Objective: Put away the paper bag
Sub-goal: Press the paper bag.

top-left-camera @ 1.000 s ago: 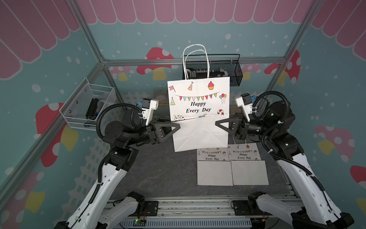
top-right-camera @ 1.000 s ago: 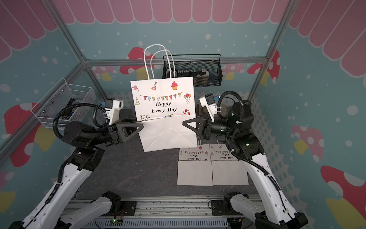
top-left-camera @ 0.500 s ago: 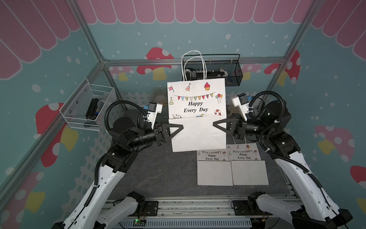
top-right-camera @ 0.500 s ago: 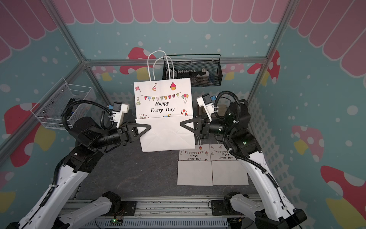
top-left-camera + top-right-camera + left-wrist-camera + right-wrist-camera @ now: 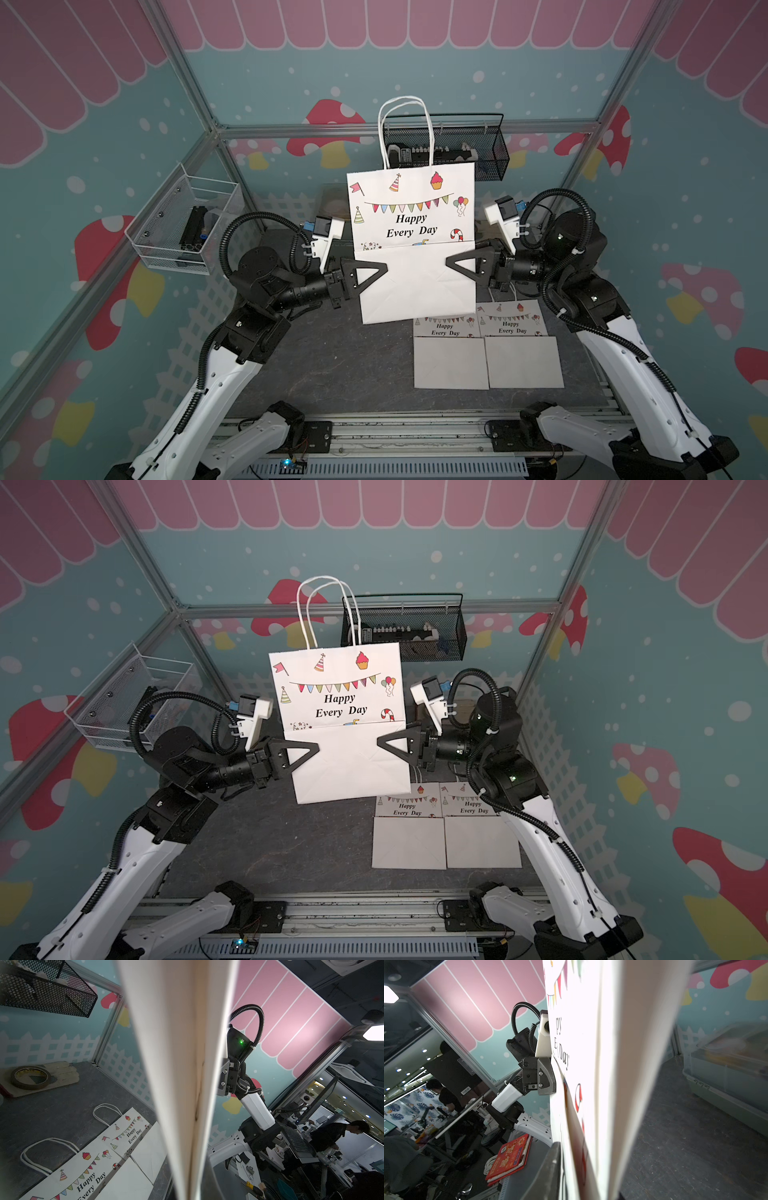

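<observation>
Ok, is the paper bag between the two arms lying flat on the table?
No, the paper bag is upright, its printed face toward the top view, between the left claw and the right claw.

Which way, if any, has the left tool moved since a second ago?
Yes. The left tool shifted away from the wall basket, inward toward the paper bag.

Both top views look down on the dark grey surface (image 5: 332,365); my wrist views hug the white paper bag (image 5: 176,1053).
</observation>
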### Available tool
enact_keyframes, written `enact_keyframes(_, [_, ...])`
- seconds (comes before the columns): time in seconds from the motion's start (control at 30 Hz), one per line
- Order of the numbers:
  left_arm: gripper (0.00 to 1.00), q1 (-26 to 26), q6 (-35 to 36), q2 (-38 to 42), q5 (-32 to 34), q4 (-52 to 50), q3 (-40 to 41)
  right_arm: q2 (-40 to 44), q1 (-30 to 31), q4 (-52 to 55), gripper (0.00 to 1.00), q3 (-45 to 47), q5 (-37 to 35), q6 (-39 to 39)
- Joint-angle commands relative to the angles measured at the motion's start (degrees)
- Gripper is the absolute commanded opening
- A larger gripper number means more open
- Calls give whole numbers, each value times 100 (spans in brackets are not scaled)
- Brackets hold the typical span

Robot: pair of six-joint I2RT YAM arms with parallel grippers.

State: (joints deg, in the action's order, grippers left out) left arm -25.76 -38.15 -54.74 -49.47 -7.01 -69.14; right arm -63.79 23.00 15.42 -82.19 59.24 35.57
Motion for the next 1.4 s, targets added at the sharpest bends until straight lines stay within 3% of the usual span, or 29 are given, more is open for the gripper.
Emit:
enact_keyframes(0.0, [0,-26,9,92,-1,85,-91,-17,37,69,34,-269,-62,-173])
enact_keyframes(0.3, [0,-26,22,69,25,54,-76,-341,38,-201,34,-591,-44,-24])
enact_keyframes(0.53, [0,-26,36,44,220,-14,-143,-468,37,-327,9,-540,-96,107])
enact_keyframes(0.73, [30,-17,-13,-43,311,-65,-215,-298,42,-329,0,-260,-133,117])
enact_keyframes(0.9, [40,-17,-50,-87,389,-46,-268,-150,46,-334,0,16,-132,134])
enact_keyframes(1.07, [38,-17,-69,-108,541,-38,-216,-67,63,-450,0,224,-150,234])
enact_keyframes(1.37, [21,-26,-20,-142,741,-126,-48,-33,193,-917,0,518,-299,536])
